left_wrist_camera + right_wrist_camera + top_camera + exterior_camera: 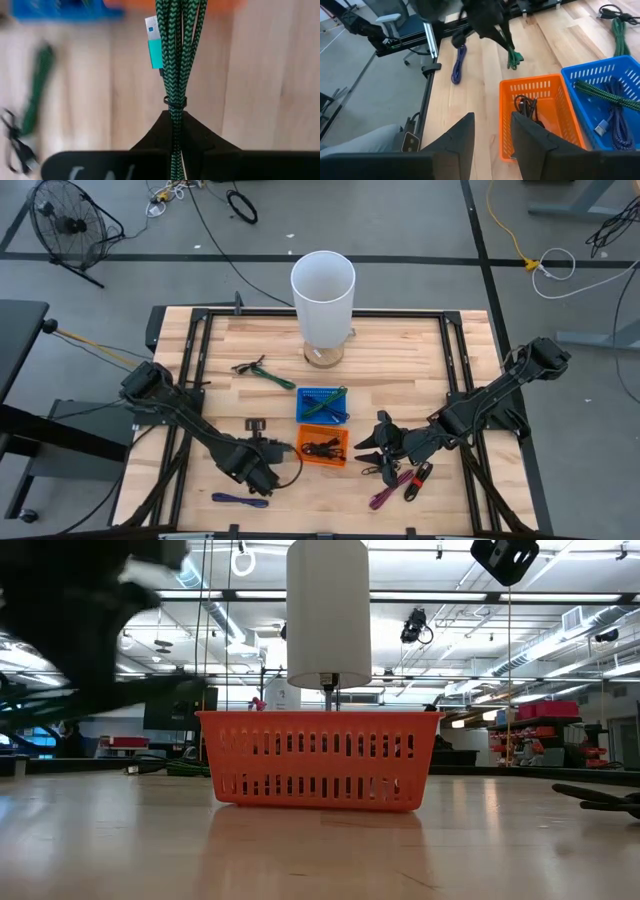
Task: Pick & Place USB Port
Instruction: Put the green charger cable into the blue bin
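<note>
Green braided USB cable (176,65) hung bundled from the left pincer (174,131), whose fingers were clamped on it just left of the orange basket (323,446) on the wooden tabletop (420,350). Its teal connector (155,46) was exposed. The right pincer (492,131) stood narrowly parted and empty beside that basket. The blue basket (322,404) held other cables.
</note>
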`<state>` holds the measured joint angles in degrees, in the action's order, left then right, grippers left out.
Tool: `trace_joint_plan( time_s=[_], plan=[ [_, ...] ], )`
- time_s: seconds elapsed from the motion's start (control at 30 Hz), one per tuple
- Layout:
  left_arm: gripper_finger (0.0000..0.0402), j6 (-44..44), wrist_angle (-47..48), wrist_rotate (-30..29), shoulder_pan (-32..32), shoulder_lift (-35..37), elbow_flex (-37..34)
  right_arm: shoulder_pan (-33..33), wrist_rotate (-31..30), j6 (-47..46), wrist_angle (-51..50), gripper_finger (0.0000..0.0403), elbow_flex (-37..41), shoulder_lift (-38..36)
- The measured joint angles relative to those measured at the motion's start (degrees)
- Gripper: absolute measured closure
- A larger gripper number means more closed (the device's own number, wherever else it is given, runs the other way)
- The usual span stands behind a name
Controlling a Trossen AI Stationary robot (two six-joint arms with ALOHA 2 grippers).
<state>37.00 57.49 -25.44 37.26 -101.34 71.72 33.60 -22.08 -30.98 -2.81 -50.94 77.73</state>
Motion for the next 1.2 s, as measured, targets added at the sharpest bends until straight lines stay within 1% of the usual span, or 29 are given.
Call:
trace_joint_plan(
  time_s=[0.1, 0.17, 0.27, 0.33, 0.43, 0.5, 0.63, 0.8, 0.97, 1.13, 1.2],
  plan=[
    [0.0387, -2.6, -2.3, -6.7, 0.0, 0.0, 4.6, 0.0, -1.0, 0.0, 0.1, 0.0277, 0.0, 0.0],
    [0.0387, -6.3, -4.7, -10.5, 0.0, 0.0, 7.9, 0.0, -1.5, 0.1, 0.6, 0.0277, 0.0, 0.0],
    [0.0387, -13.5, -11.0, -13.5, -0.7, 0.1, 13.0, 0.0, -2.9, 1.6, 3.0, 0.0277, 0.0, 0.0],
    [0.0387, -17.8, -15.7, -14.6, -1.5, 0.1, 15.9, 0.0, -4.6, 5.1, 6.9, 0.0277, 0.0, 0.0],
    [0.0387, -23.4, -24.3, -14.6, -3.0, 0.1, 19.0, 0.4, -6.3, 12.8, 14.9, 0.0277, 0.0, 0.0],
    [0.0387, -26.8, -29.6, -12.6, -4.0, 0.2, 20.0, 0.7, -6.2, 17.0, 19.3, 0.0277, 0.0, 0.0],
    [0.0387, -31.1, -36.0, -7.7, -5.8, 0.2, 20.9, 0.8, -5.8, 22.0, 25.3, 0.0277, 0.0, 0.0],
    [0.0387, -31.7, -37.3, -6.6, -7.5, 0.2, 20.9, 0.8, -5.8, 23.5, 26.2, 0.0277, 0.0, 0.0],
    [0.0387, -32.5, -36.5, -6.4, -8.4, 0.3, 20.8, 0.8, -6.0, 22.5, 23.7, 0.0277, 0.0, -0.1],
    [0.0387, -33.2, -35.7, -9.2, -8.7, 2.3, 20.8, 0.6, -6.6, 22.4, 23.5, 0.0277, 0.0, -0.1],
    [0.0387, -33.0, -37.0, -10.5, -8.9, 2.7, 21.0, 0.7, -6.6, 22.5, 22.4, 0.0277, 0.0, 0.1]
  ],
)
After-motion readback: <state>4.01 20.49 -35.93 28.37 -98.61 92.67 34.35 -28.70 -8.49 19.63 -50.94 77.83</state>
